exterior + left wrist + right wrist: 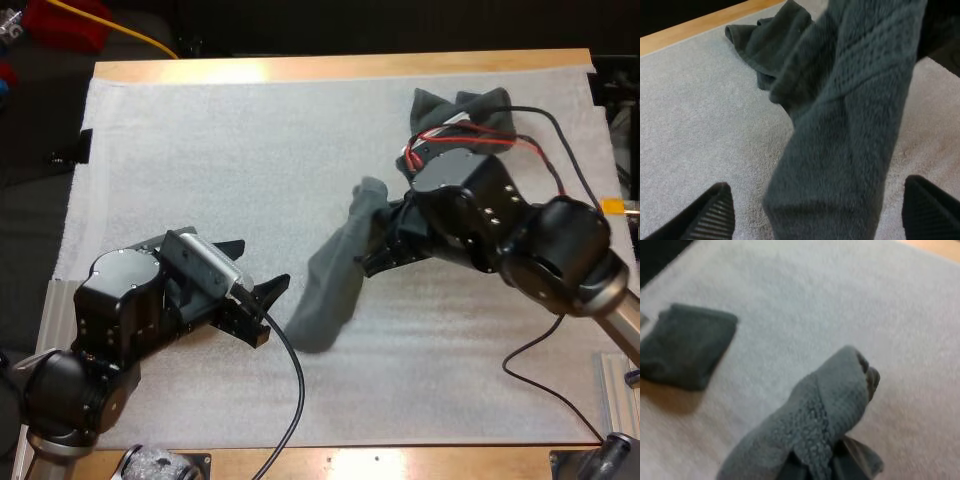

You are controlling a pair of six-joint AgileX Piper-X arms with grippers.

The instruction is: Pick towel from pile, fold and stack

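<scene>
A dark grey-green towel (335, 275) hangs long and bunched from my right gripper (375, 238), which is shut on its upper end, above the middle of the white mat. In the right wrist view the gathered towel (825, 415) rises out of the grip. My left gripper (262, 305) is open just left of the towel's lower end. In the left wrist view its fingers (715, 215) stand wide apart on either side of the hanging towel (850, 125), clear of it. A crumpled towel pile (470, 108) lies at the mat's far right, also seen behind the hanging towel (767, 42).
A folded towel (687, 352) lies flat near the mat's edge in the right wrist view. The wooden table edge (340, 68) runs along the far side. Open mat (220, 160) stretches across the far left and middle.
</scene>
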